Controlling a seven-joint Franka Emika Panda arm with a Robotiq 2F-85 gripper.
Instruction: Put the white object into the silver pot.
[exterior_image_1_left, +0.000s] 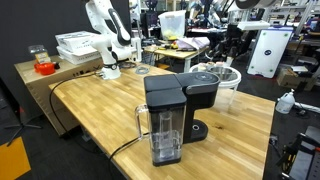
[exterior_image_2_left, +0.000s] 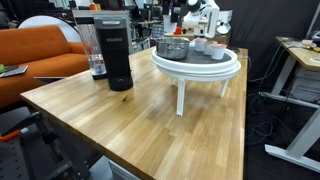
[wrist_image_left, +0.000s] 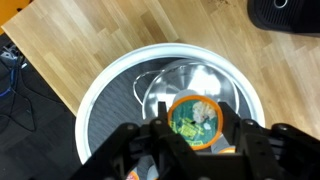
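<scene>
Above silver pot (wrist_image_left: 190, 80) | end effector (wrist_image_left: 196, 136) grips white object (wrist_image_left: 195, 117) | pot within white tray (wrist_image_left: 98, 92) | bare tabletop (wrist_image_left: 100, 30) beyond

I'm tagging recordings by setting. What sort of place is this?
Most likely a robotics lab or workshop, not a home: a white robot arm, cluttered workbenches behind it, and an orange sofa beside the wooden table.

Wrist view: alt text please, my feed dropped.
Looking straight down, the gripper hangs over the silver pot, a round orange-rimmed object between its fingers. The pot sits on a white-rimmed round tray on a wooden table.
</scene>
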